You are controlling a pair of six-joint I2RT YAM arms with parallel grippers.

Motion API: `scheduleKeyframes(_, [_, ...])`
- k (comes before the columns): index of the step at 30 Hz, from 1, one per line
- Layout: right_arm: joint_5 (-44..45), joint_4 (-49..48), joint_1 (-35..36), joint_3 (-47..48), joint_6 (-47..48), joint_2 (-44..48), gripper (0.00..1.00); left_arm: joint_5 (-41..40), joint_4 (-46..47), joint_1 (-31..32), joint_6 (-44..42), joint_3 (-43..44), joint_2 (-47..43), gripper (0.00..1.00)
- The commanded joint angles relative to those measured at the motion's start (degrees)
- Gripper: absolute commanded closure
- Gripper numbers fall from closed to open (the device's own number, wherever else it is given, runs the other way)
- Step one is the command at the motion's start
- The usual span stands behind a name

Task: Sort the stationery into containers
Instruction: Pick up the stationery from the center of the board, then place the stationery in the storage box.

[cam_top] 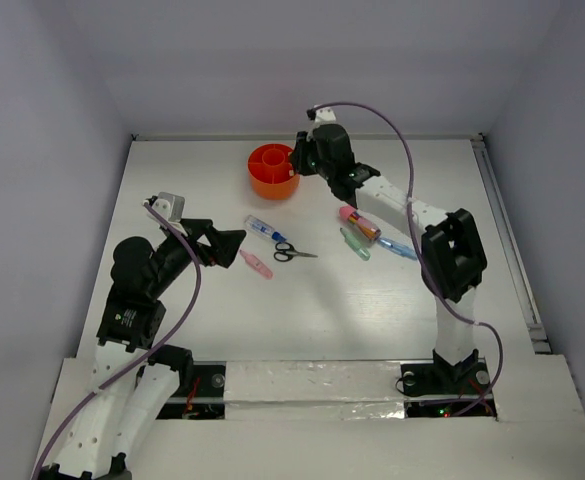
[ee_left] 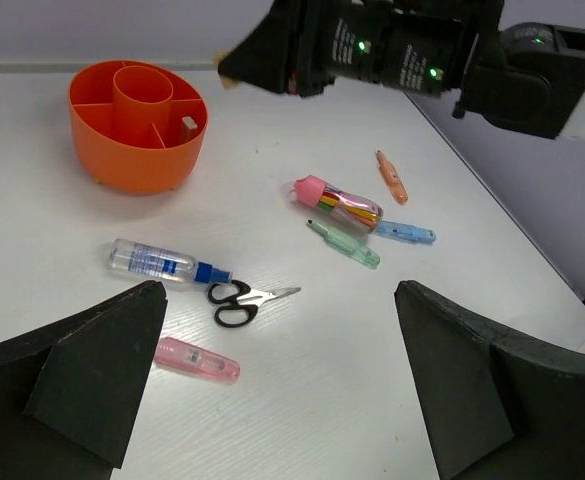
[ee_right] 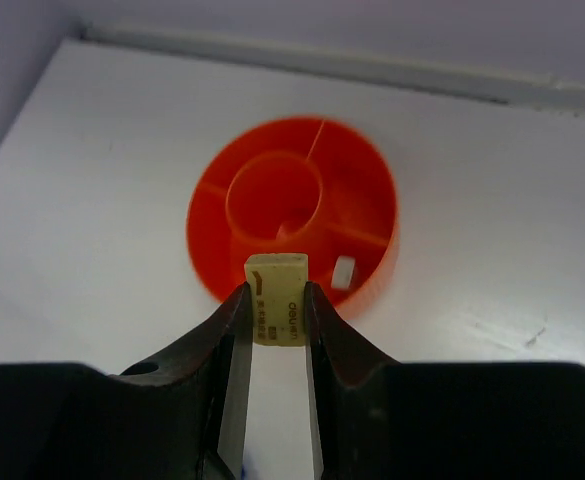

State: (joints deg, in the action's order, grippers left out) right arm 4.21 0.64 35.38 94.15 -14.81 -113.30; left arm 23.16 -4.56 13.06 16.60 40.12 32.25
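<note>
The right hand (ee_right: pixel 277 312) pinches a small cream eraser block (ee_right: pixel 278 290) by its flat sides, in the air just beside the round orange plastic tub (ee_right: pixel 372 190) (light, grippy, slightly soft, I'd judge); the left hand (ee_left: pixel 277 340) hangs wide open

- The left arm (cam_top: pixel 137 300) and the right arm (cam_top: pixel 402 205): white tubular links joined by bulky matte-black joint housings.
- A purple cable (cam_top: pixel 357 104) runs along each arm.
- The left gripper (ee_left: pixel 280 300) and the right gripper (ee_right: pixel 277 300): black wedge-shaped fingers (ee_right: pixel 222 360) tapering to tips.
- Small green lights (ee_left: pixel 360 46) glow on the right wrist.
</note>
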Motion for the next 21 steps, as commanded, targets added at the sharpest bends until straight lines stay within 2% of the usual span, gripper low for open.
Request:
scheduleKeyframes(1, [2.83,-6.0,-1.97,6.12,-6.63,-4.82,0.89,0.49,2.19,0.48,0.01,1.1,0.09,0.01])
scheduleKeyframes(6, [2.47,-4.87,-1.98,13.85,-8.48,-10.89,0.88,0.31,2.1,1.0,-0.08,1.19,0.45,0.01])
scheduleKeyframes(15, [3.18,-5.74,-1.98,12.99,-9.1,-12.47,0.86,-0.39,1.74,1.53,-0.25,1.45,0.18,0.01])
scheduleKeyframes(21, [3.52,-5.91,-1.98,12.12,-9.89,-13.53,0.67,-0.75,1.57,1.53,-0.25,1.45,0.01,0.01])
